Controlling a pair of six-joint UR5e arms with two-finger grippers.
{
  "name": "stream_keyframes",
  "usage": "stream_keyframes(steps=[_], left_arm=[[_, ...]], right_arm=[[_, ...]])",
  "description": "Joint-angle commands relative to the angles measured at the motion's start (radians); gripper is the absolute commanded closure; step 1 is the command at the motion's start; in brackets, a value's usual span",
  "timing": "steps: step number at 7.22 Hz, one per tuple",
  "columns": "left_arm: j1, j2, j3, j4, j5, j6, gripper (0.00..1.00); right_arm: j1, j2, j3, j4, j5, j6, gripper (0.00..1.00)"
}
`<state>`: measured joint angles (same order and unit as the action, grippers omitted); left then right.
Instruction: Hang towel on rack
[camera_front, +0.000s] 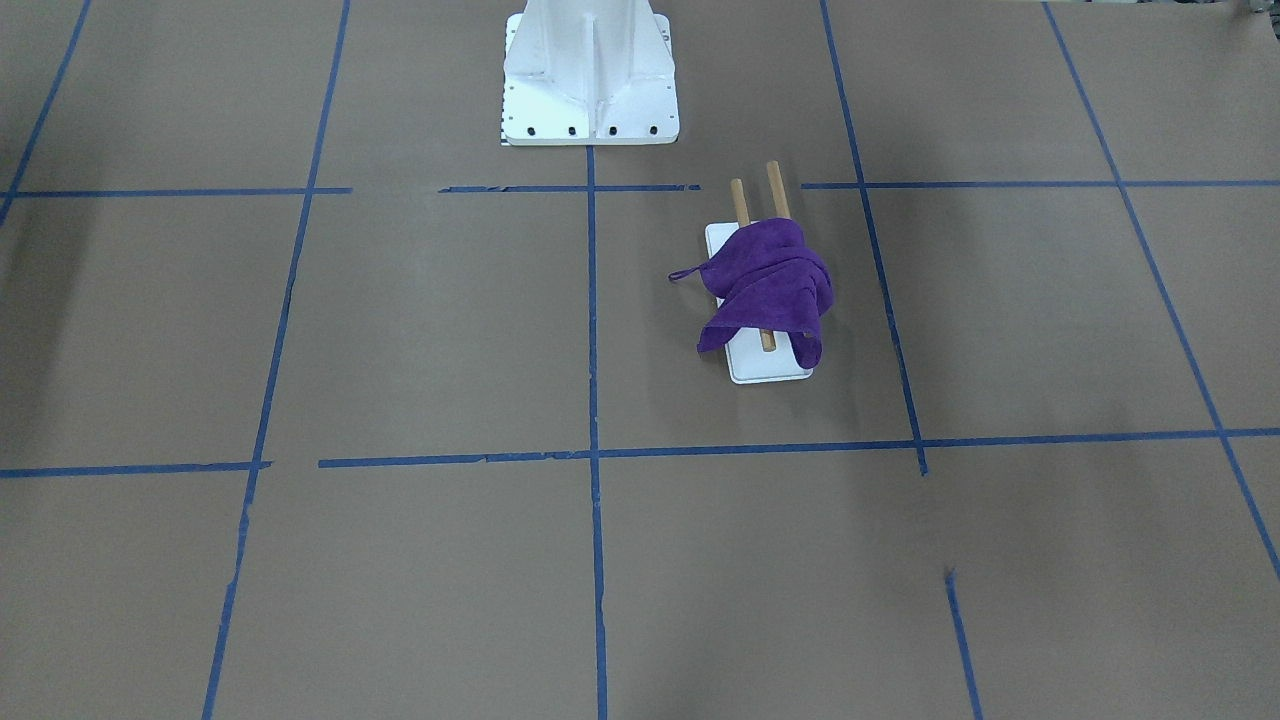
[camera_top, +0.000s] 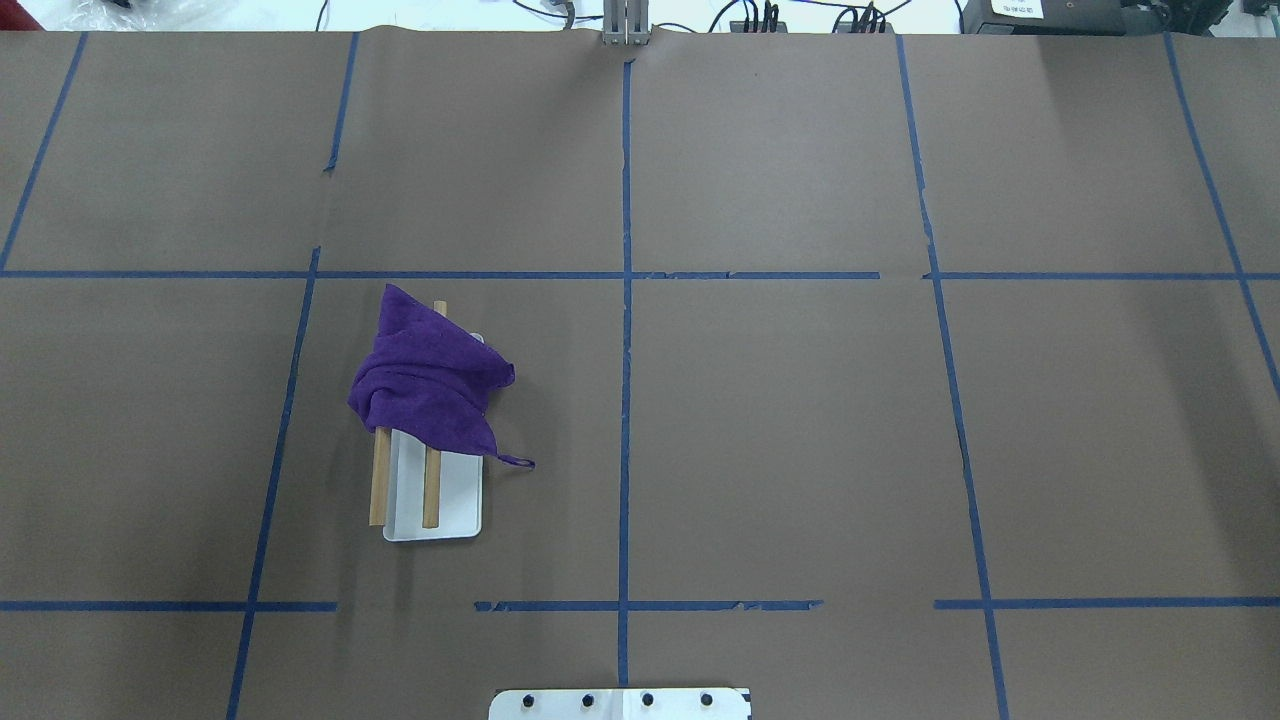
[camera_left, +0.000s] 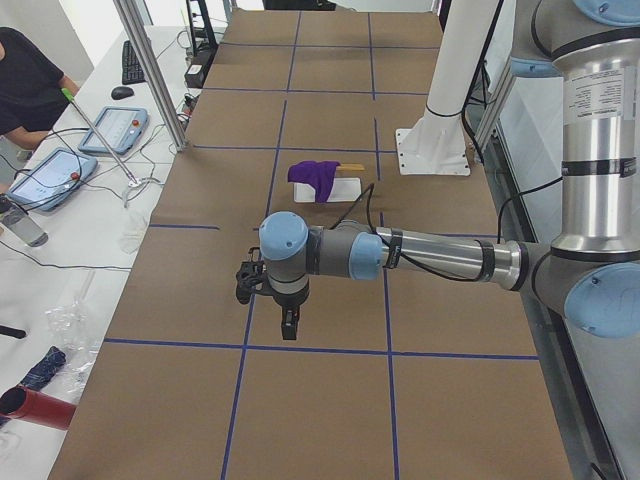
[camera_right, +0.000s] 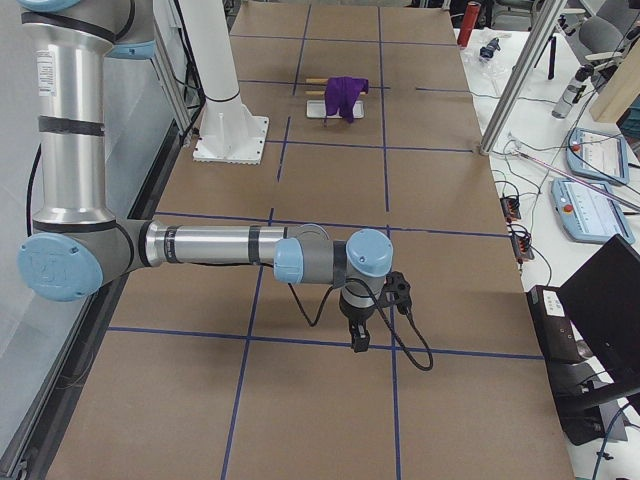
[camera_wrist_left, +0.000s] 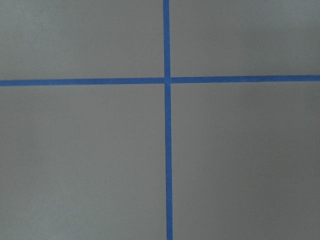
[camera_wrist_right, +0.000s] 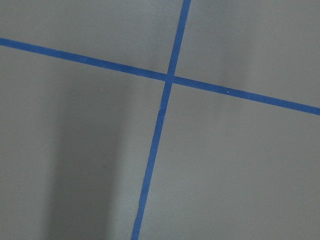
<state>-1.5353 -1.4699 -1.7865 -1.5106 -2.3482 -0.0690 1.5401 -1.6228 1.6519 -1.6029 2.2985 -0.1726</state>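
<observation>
A purple towel (camera_front: 770, 285) lies bunched over the two wooden dowels (camera_front: 775, 185) of the rack (camera_front: 775, 368), whose white base sits on the brown table. Its loop hangs off one side. Towel (camera_top: 425, 385) and rack (camera_top: 455, 500) sit left of centre in the overhead view. My left gripper (camera_left: 289, 325) shows only in the exterior left view, pointing down over the table far from the rack. My right gripper (camera_right: 358, 340) shows only in the exterior right view, pointing down far from the towel (camera_right: 345, 92). I cannot tell whether either is open. Both wrist views show only paper and blue tape.
The white bolted robot pedestal (camera_front: 590, 90) stands behind the rack. Blue tape lines (camera_top: 625, 300) grid the brown paper. An operator (camera_left: 25, 80), tablets (camera_left: 112, 130) and a metal post (camera_left: 150, 70) are on a side table beyond the table's edge.
</observation>
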Motion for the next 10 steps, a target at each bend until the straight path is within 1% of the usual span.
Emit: stream_keyframes(steps=[1, 4, 5, 6, 8, 9, 10], left_arm=[[0.001, -0.006, 0.01, 0.009, 0.003, 0.0, 0.0], [0.001, -0.01, 0.015, 0.003, -0.003, -0.002, 0.0], [0.001, -0.015, 0.025, -0.002, -0.003, -0.003, 0.0], [0.003, -0.02, 0.051, -0.011, -0.003, 0.0, 0.0], [0.004, -0.027, 0.058, -0.02, -0.002, 0.002, 0.0], [0.004, -0.029, 0.055, -0.02, -0.002, 0.0, 0.0], [0.004, -0.029, 0.042, -0.013, -0.003, 0.0, 0.0]], right_arm=[[0.0, -0.003, -0.012, 0.001, 0.01, 0.011, 0.0], [-0.002, -0.003, -0.014, 0.003, 0.025, 0.012, 0.0], [-0.002, -0.003, -0.024, 0.004, 0.044, 0.012, 0.0], [-0.002, -0.003, -0.029, 0.004, 0.044, 0.01, 0.0], [-0.002, -0.006, -0.023, 0.008, 0.058, 0.01, 0.0], [-0.002, -0.005, -0.02, 0.009, 0.082, 0.01, 0.0], [-0.002, -0.005, -0.021, 0.009, 0.082, 0.008, 0.0]])
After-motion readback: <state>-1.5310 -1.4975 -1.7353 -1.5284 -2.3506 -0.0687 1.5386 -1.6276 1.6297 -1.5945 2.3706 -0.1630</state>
